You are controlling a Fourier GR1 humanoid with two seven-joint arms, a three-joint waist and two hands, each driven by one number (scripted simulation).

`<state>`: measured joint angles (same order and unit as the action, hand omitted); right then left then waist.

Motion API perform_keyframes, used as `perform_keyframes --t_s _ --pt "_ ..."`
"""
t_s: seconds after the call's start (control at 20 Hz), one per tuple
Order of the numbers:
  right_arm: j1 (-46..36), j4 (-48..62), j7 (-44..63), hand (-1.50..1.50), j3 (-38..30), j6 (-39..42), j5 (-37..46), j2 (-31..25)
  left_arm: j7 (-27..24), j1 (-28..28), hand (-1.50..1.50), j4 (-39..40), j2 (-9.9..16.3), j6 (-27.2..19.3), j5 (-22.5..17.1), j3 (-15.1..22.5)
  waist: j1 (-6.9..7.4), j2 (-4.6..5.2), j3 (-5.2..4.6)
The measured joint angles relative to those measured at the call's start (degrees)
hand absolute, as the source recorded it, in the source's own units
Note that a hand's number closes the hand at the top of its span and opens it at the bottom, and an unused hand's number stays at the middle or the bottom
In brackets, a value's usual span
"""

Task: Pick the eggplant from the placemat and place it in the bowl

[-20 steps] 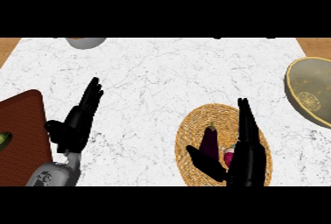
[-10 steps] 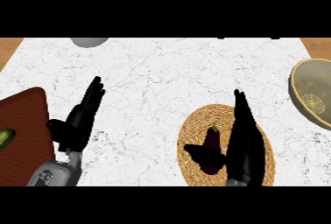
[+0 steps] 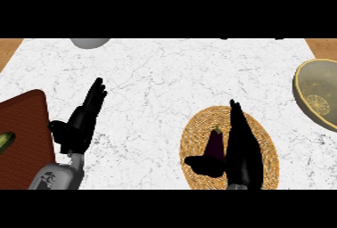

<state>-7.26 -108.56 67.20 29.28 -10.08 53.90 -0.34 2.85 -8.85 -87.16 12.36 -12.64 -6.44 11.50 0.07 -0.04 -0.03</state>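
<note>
A round woven straw placemat [image 3: 230, 149] lies on the white marbled counter top [image 3: 164, 75], toward the lower right of the head view, and serves here as the landmark. On the placemat, a little left of its middle, rests the small dark purple eggplant [image 3: 215, 142], its stem end pointing away from the robot. The robot's black right hand [image 3: 238, 147] stands over the placemat just right of the eggplant: its fingers [image 3: 236, 120] run straight and close together up toward the far rim of the mat, while the thumb [image 3: 201, 162] reaches out to the left at the eggplant's near end. The hand lies against the eggplant's right side, but the fingers are not curled round it, so it is spread rather than gripping; whether the thumb touches the eggplant cannot be told.

Well to the upper right of the placemat, at the counter's right edge, sits the wide olive-gold bowl [image 3: 316, 98], partly cut off by the view's edge. Well to the left of the placemat the black left hand [image 3: 79, 122] rests with straight fingers pointing up, holding nothing, on its grey forearm [image 3: 59, 176]. Further left still lies a reddish-brown wooden board [image 3: 26, 142] with a green thing [image 3: 5, 142] at its left edge. Far up-left of the placemat a grey round thing [image 3: 90, 42] shows at the counter's far edge.
</note>
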Motion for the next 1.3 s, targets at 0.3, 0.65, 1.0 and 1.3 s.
perform_keyframes --t_s 0.3,0.65,1.0,1.3 --pt "2.66 -2.15 -1.89 -1.50 -0.64 -0.45 -1.57 -0.09 0.80 0.52 0.00 -0.78 -0.15 1.28 0.40 -1.09 -0.08 -0.02 0.02" --pt "3.97 -2.75 -3.66 -1.50 1.72 -4.29 -2.40 0.02 1.54 0.84 0.00 -1.60 -2.34 0.74 2.36 -0.49 -0.08 0.00 0.03" --pt "5.86 -0.87 -4.92 -1.50 3.15 -8.84 -4.16 0.04 -0.39 -0.26 0.00 1.16 -2.20 2.71 1.75 -2.82 -0.14 0.05 0.02" --pt "9.13 3.82 -9.65 -1.50 2.69 -15.58 -7.44 0.14 1.75 -0.26 0.00 -1.19 -2.84 2.70 2.86 -2.58 -0.04 0.01 0.04"
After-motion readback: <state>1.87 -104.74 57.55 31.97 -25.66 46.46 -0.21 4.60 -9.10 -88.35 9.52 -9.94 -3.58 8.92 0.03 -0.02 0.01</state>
